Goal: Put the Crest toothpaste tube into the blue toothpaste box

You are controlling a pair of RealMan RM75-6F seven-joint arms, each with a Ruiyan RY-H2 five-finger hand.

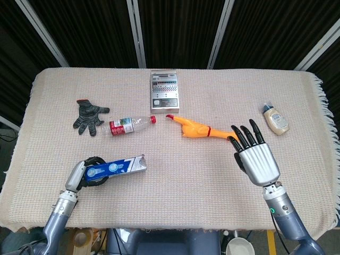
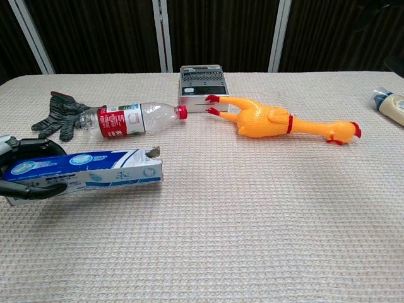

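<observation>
The blue toothpaste box point(image 1: 116, 167) point(image 2: 95, 171) lies almost level, low over the cloth at the near left. Its open end with torn flaps points right. My left hand point(image 1: 84, 174) point(image 2: 26, 172) grips the box at its closed left end, fingers wrapped round it. No toothpaste tube shows outside the box, and I cannot see into it. My right hand point(image 1: 256, 159) hovers over the near right of the table, palm down, fingers spread and holding nothing. The chest view shows only its dark fingertips, at the top right edge.
A yellow rubber chicken point(image 1: 199, 129) point(image 2: 278, 120) lies mid-table, a water bottle point(image 1: 130, 125) point(image 2: 129, 118) and a dark glove point(image 1: 87, 117) point(image 2: 60, 117) behind the box. A grey device point(image 1: 164, 90) sits at the back, a cream bottle point(image 1: 276, 120) point(image 2: 391, 106) far right.
</observation>
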